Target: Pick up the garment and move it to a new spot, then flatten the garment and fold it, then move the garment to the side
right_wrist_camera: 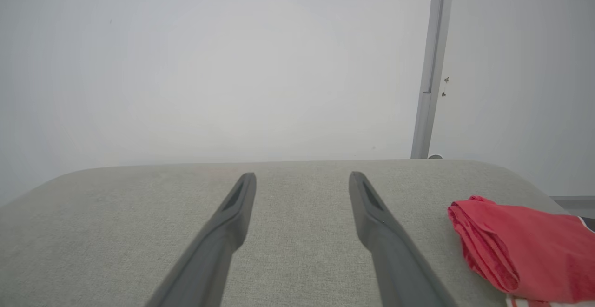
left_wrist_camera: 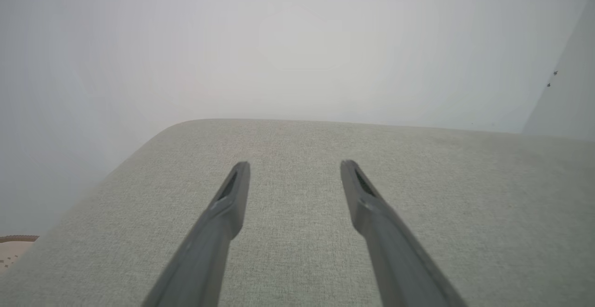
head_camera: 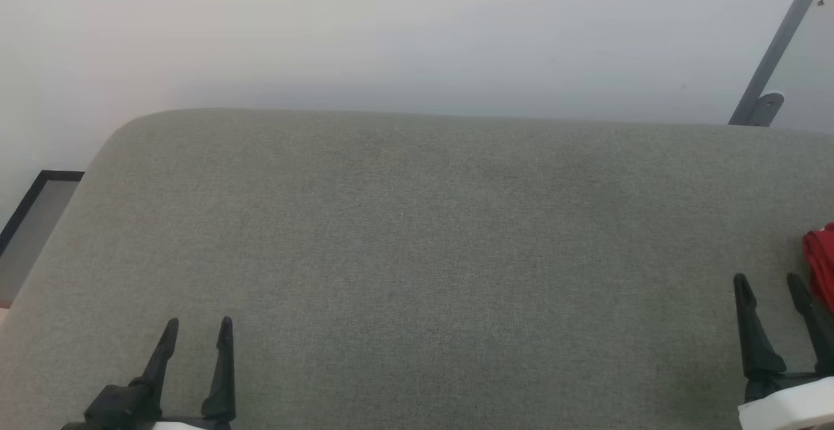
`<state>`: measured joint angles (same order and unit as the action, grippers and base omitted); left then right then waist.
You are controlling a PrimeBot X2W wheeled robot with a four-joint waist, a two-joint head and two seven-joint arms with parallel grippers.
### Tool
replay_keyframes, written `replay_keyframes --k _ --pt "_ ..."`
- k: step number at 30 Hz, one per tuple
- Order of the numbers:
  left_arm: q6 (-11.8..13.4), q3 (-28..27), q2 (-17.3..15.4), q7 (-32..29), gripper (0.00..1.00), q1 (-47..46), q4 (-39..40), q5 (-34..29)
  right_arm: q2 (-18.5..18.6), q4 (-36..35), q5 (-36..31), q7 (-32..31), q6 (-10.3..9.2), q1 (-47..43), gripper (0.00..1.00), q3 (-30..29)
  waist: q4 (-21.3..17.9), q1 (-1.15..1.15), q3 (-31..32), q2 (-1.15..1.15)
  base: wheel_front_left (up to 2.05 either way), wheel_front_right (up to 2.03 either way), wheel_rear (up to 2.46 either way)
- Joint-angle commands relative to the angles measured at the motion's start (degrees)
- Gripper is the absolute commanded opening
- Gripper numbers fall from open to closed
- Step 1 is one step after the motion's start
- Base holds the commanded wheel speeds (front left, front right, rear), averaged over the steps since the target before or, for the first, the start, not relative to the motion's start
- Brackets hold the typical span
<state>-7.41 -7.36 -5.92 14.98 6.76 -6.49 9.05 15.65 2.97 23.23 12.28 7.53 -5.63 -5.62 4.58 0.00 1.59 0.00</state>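
Both of my grippers are held well above the near part of the bench (head_camera: 417, 221), each with its fingers spread wide and holding nothing. My left gripper (head_camera: 199, 320) sits toward the near left and my right gripper (head_camera: 767, 277) toward the near right, well apart from each other. Between them the grey-green fabric lies flat. The same cloth runs ahead of my left fingers to the far edge, so that whole middle stretch is open room for moving.

The garment (right_wrist_camera: 525, 246) lies just beside my right gripper on its outer side, near the bench's right edge. It is a red bundle folded over on itself, its thick rolled folds turned toward the bench's middle. A bit of white-and-red striped trim shows at its near end. In the right wrist view a strip of bench fabric shows between my outer finger and the red cloth, so we are apart.

Beyond the garment the bench curves into a rounded far right corner, and the far left corner is rounded likewise. Past the far edge a pale wall (head_camera: 391, 32) rises. A grey metal post (head_camera: 775, 45) stands against it behind the far right corner. Off the left edge, lower down, sits a dark-framed panel (head_camera: 32, 215).
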Motion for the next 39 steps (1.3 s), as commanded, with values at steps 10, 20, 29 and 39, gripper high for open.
replay_keyframes --k 10,20,29,39 --pt "0.01 -0.21 1.07 -1.39 0.00 -0.21 -2.64 3.65 -1.82 2.23 3.46 -0.79 0.01 -0.10 0.00 0.21 -0.27 0.00 -0.08 0.00 0.00 0.00 0.00" --pt "0.00 -0.02 1.31 -3.85 0.00 -1.79 -3.11 13.59 -3.16 3.28 11.64 -3.04 0.00 1.46 0.00 0.05 -0.59 0.00 -0.21 0.00 0.00 0.00 0.00" --pt "-0.02 0.16 1.54 -6.29 0.00 -3.42 -3.63 23.44 -4.49 4.33 19.74 -5.27 -0.01 3.00 0.00 -0.09 -0.94 0.00 -0.34 0.00 0.00 0.00 0.00" --pt "-0.03 0.28 1.73 -8.48 0.00 -4.88 -4.16 32.22 -5.69 5.28 26.99 -7.27 -0.01 4.41 0.00 -0.22 -1.30 0.00 -0.48 0.00 0.00 0.00 0.00"
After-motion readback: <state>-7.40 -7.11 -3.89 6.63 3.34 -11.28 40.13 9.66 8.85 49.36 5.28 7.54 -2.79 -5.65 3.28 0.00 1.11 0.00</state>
